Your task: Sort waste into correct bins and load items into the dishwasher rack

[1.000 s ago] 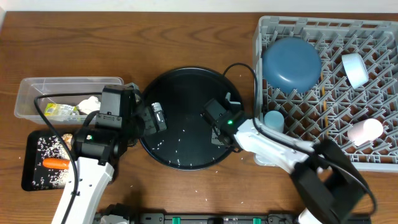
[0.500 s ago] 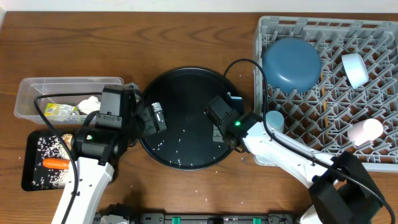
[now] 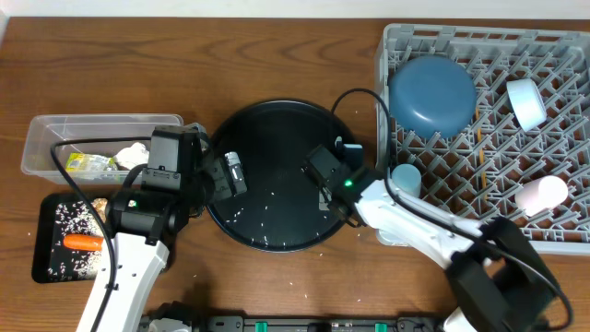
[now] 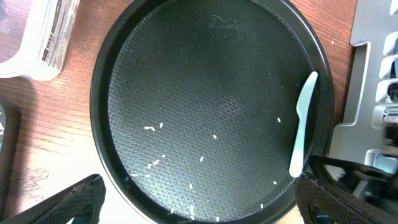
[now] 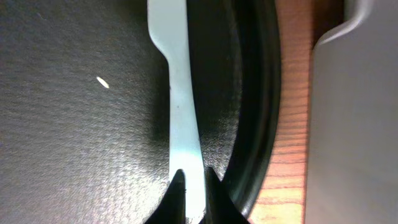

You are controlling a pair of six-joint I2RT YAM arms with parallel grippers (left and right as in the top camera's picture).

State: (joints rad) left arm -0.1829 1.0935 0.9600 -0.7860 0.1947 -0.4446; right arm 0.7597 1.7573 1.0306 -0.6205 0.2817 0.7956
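Note:
A white knife [image 5: 176, 93] lies along the right inside edge of the round black tray [image 3: 267, 124], also seen as the white knife [image 4: 303, 127] in the left wrist view. My right gripper [image 5: 194, 180] is low over the knife's handle end. Its fingertips stand only a narrow gap apart, and the handle shows between them. The knife rests flat on the tray. My left gripper [image 4: 202, 208] hovers wide open over the tray's left rim with nothing in it. The dishwasher rack [image 3: 553, 55] holds a dark blue bowl [image 3: 431, 95], a white bowl [image 3: 527, 101], a pink cup [image 3: 542, 194] and a chopstick [image 3: 479, 138].
A light-blue cup [image 3: 406, 177] stands at the rack's left edge. The clear tub [image 3: 55, 138] at the left holds a yellow-green wrapper [image 3: 90, 166] and a white tissue [image 3: 136, 155]. The shallow black tray [image 3: 46, 217] holds a carrot [image 3: 83, 243] and rice. Rice grains dot the round tray.
The right gripper shifted slightly toward the knife's handle and its fingertips have parted a little. The left arm has not moved.

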